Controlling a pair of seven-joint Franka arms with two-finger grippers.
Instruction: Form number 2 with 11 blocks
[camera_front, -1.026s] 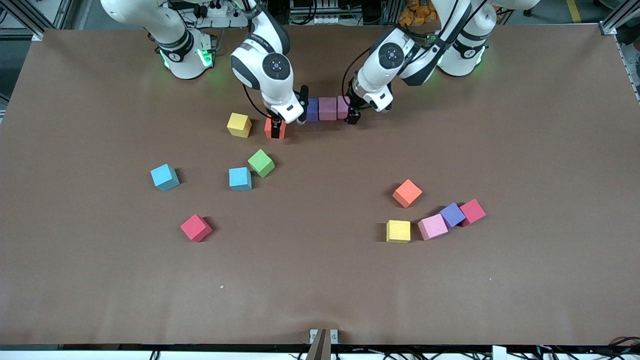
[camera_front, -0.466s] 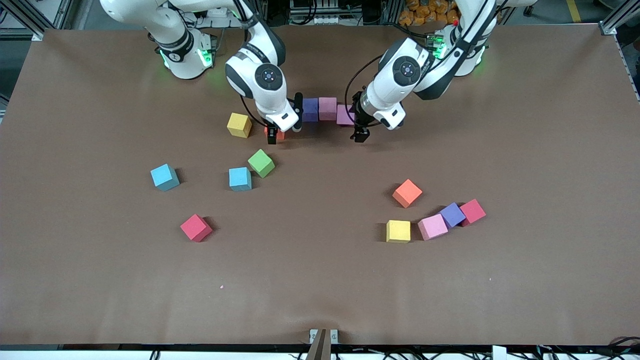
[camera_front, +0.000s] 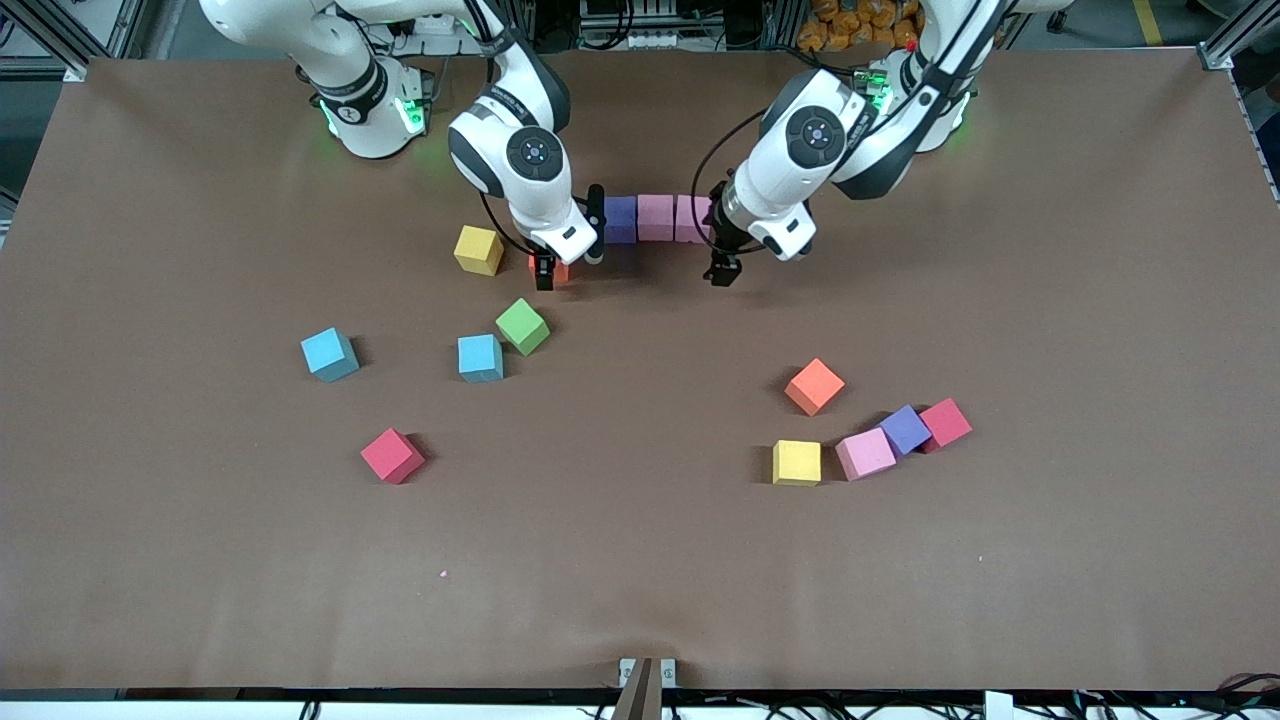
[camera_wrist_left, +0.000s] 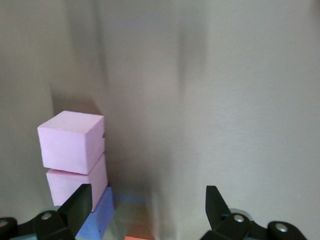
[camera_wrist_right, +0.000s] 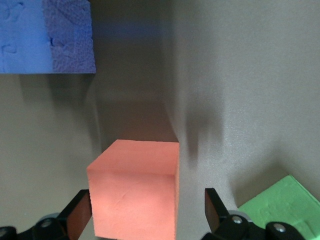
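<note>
I can read no lettering or label on any block; print on the arm casings is too small to make out.

Lowest in the front view, a yellow block (camera_front: 796, 462) sits right of centre, with a pink block (camera_front: 865, 454), a purple block (camera_front: 906, 429) and a red block (camera_front: 945, 423) strung up toward the right, touching one another. An orange block (camera_front: 814, 386) lies just above them. At lower left is another red block (camera_front: 392, 455); higher, two light blue blocks (camera_front: 329, 354) (camera_front: 480, 357), and a green block (camera_front: 522, 326) just beside the second.

Higher still, upper centre, a second yellow block (camera_front: 478, 250) lies beside an orange-red block (camera_front: 556, 268). The right gripper (camera_front: 545, 275) hangs over that orange-red block (camera_wrist_right: 135, 187), jaws wide and straddling it without touching. The start of the number 2 is a row of three on the worktop (camera_front: 640, 560): a purple cube (camera_front: 620, 219), a pink cube (camera_front: 656, 217) and a second pink cube (camera_front: 690, 218), edge to edge. The left gripper (camera_front: 722, 272) hovers over bare worktop just beside that row's end, jaws wide and empty.

Against a second ago, the left gripper has pulled off the end pink cube, which was knocked askew half a second ago and now sits square again. The right gripper has shifted slightly over its block. The loose blocks have not moved.
</note>
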